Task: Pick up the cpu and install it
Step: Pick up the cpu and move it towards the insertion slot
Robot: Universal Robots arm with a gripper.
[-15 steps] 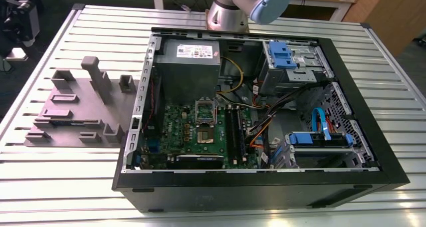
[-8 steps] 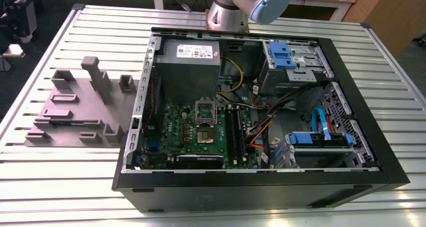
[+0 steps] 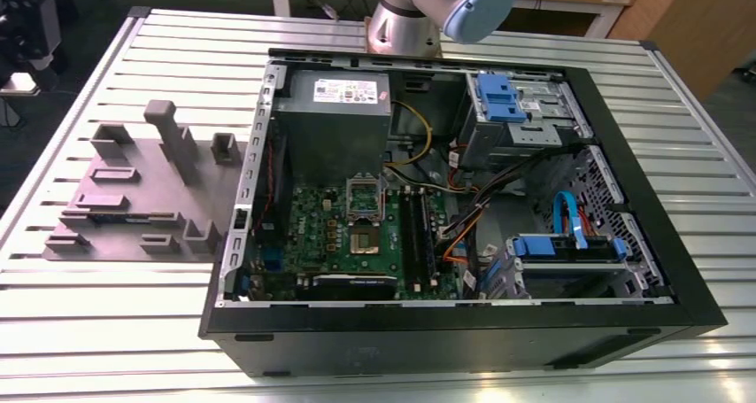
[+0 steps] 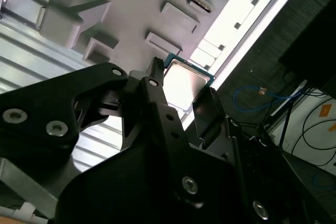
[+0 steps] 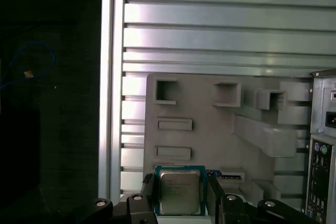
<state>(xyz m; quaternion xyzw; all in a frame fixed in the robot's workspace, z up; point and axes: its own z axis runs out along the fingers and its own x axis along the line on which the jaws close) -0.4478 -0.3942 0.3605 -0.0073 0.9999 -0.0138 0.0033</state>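
The gripper (image 5: 181,199) is clamped on the cpu (image 5: 181,191). In both wrist views its two black fingers (image 5: 148,191) press against opposite edges of the chip. The silvery top of the cpu (image 4: 184,83) faces the cameras, and its thin greenish rim shows around it, held between the fingers (image 4: 155,80) of the gripper (image 4: 181,95). The chip hangs in the air, well above everything else.

Below it lies the grey tray (image 5: 210,129) with its raised blocks and shallow pockets, resting on the slatted metal table (image 5: 220,24). Just beside the tray stands the back panel of the case (image 5: 321,161).

In the exterior view the tray (image 3: 130,199) sits at the left of the open case (image 3: 473,337). The motherboard (image 3: 319,235) lies flat inside the case. Behind the case, the arm (image 3: 408,22) rises from the table (image 3: 106,288).
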